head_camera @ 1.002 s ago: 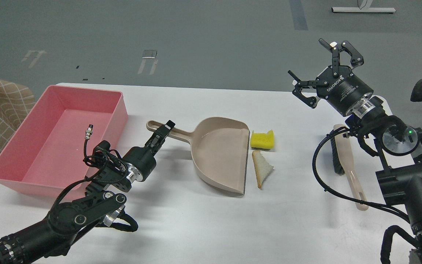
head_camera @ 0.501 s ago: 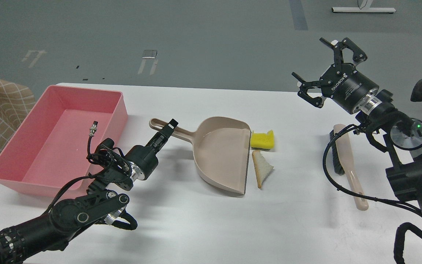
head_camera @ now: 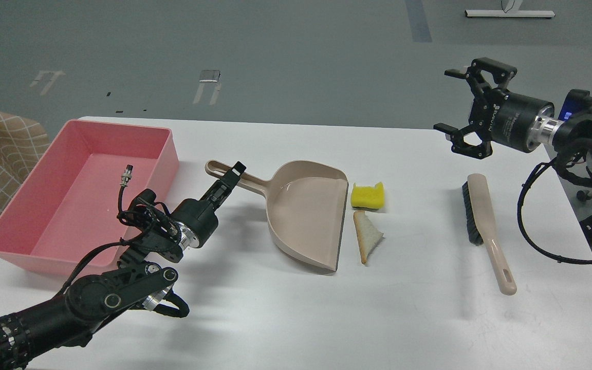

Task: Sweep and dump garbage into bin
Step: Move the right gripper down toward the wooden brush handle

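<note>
Your right gripper (head_camera: 468, 108) is hovering wide open and empty near the table's far right corner; the brush (head_camera: 485, 226) is lying below it, long axis running toward the near edge, garbage (head_camera: 368, 213) lying mid-table.

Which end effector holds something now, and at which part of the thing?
The left end effector grips the dustpan at its handle. The right end effector is open, holding nothing.
</note>
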